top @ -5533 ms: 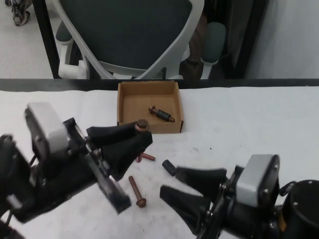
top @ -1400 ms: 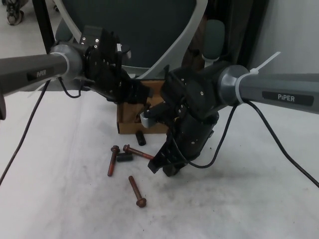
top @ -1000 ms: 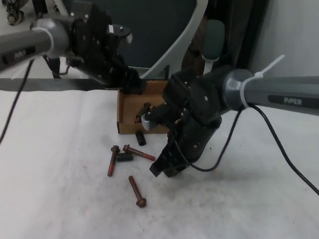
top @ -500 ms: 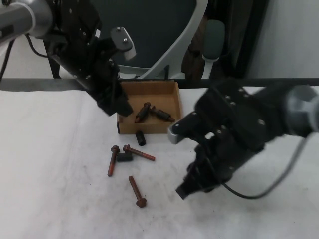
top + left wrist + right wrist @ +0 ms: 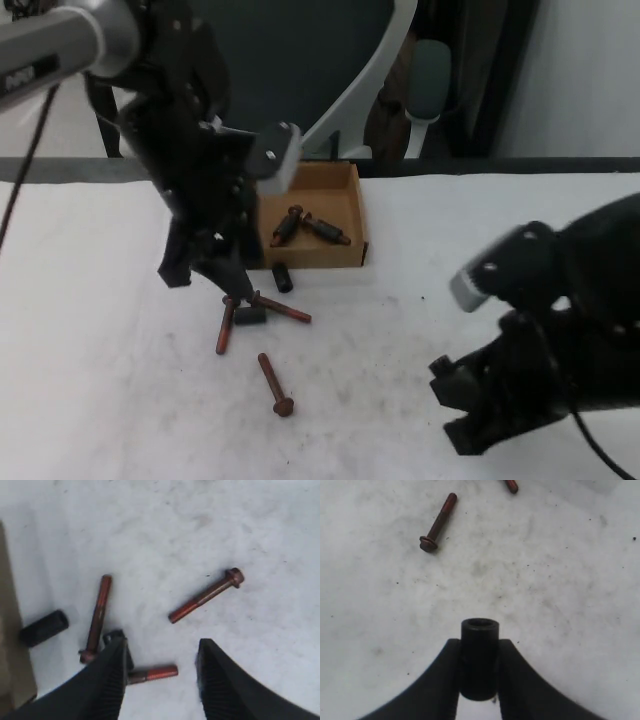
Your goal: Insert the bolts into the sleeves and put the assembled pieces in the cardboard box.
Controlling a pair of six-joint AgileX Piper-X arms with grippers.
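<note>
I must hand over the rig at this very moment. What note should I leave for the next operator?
Left gripper: open, empty, above the loose parts in front of the cardboard box.
Right gripper: shut on a held sleeve, over bare bench, away from the box.
On the bench: three loose bolts and two loose sleeves.
Done: two assembled pieces lie in the box.
Left: join the three bolts with the three sleeves, then box them.
</note>
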